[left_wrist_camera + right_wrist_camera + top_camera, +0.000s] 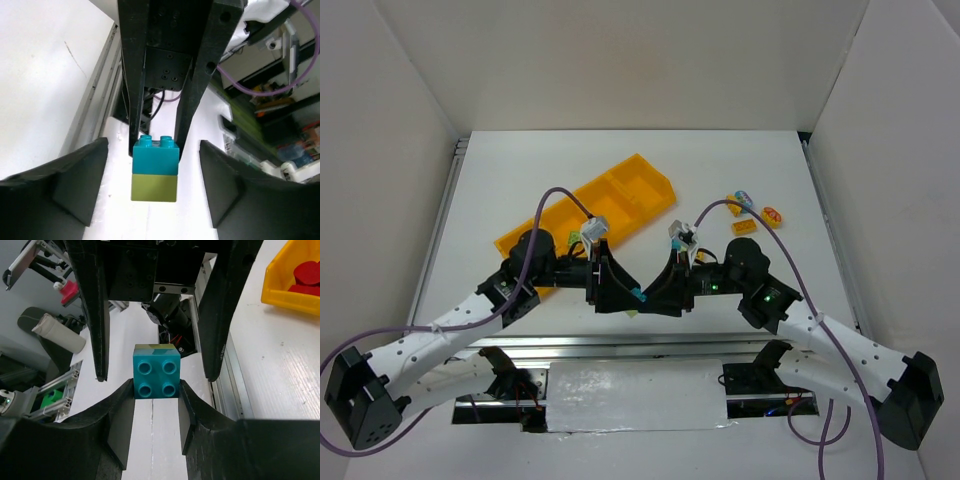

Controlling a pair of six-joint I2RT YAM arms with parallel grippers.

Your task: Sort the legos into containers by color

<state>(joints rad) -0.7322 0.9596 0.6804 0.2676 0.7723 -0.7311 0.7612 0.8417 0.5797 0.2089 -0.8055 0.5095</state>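
A teal-blue lego [156, 375] stacked on a yellow-green lego [154, 187] hangs above the table's near edge, between my two grippers, which face each other. My right gripper [155, 385] is shut on the teal brick, with its pads pressed against both sides. My left gripper [152, 142] is open, its fingers [80, 185] well clear of the yellow-green brick on either side. In the top view the pair [639, 297] shows between the black fingers. The orange-yellow tray of containers [620, 175] lies behind the left arm. Red legos [306, 277] lie in one compartment.
Several loose legos lie on the table to the right of the tray, among them an orange-yellow one [744, 228]. Purple cables arch over both arms. White walls enclose the table on three sides.
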